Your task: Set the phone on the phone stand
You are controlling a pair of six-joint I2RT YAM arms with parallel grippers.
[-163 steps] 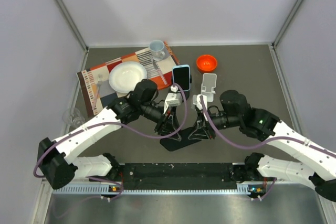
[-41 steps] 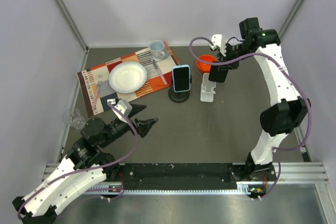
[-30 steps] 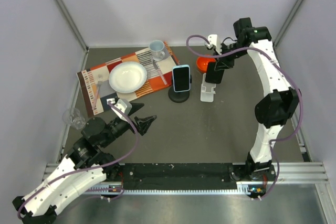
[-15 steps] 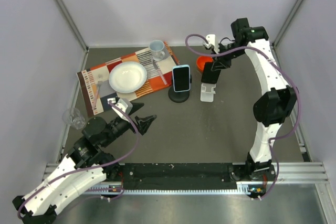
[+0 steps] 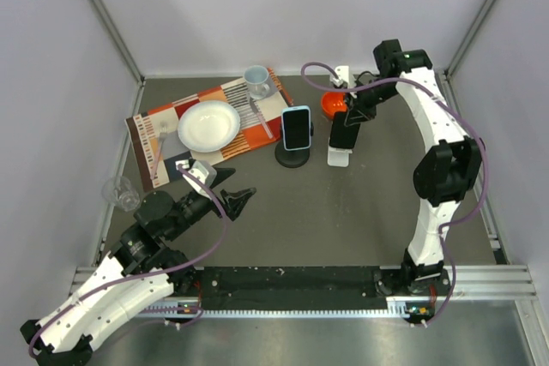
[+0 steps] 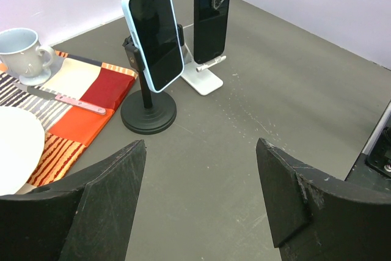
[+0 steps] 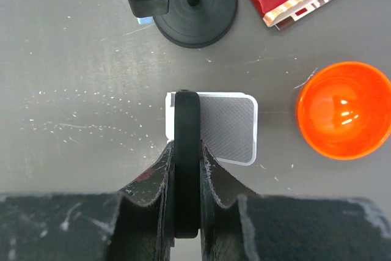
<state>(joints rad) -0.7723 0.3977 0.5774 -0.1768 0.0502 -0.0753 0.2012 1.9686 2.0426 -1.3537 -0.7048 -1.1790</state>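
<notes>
My right gripper (image 5: 351,118) is shut on the top of a black phone (image 5: 343,136), held nearly upright. The phone shows edge-on between the fingers in the right wrist view (image 7: 186,169), over the front of the white phone stand (image 7: 227,128). In the left wrist view the phone (image 6: 211,21) has its lower edge at the stand's lip (image 6: 204,79); I cannot tell whether it touches. My left gripper (image 5: 240,197) is open and empty, high over the table well to the front left, and its fingers (image 6: 104,212) frame the scene.
A blue-cased phone (image 5: 297,127) sits on a black round-based stand (image 5: 292,158) just left of the white stand. An orange bowl (image 5: 335,104) is behind it. A striped placemat (image 5: 163,122) holds a white plate (image 5: 208,123), a cup (image 5: 256,80) and cutlery. A clear glass (image 5: 120,192) stands at the left.
My right arm has carried the black phone left and down from beside the orange bowl to the white stand. The left arm has stayed still since one second ago.
</notes>
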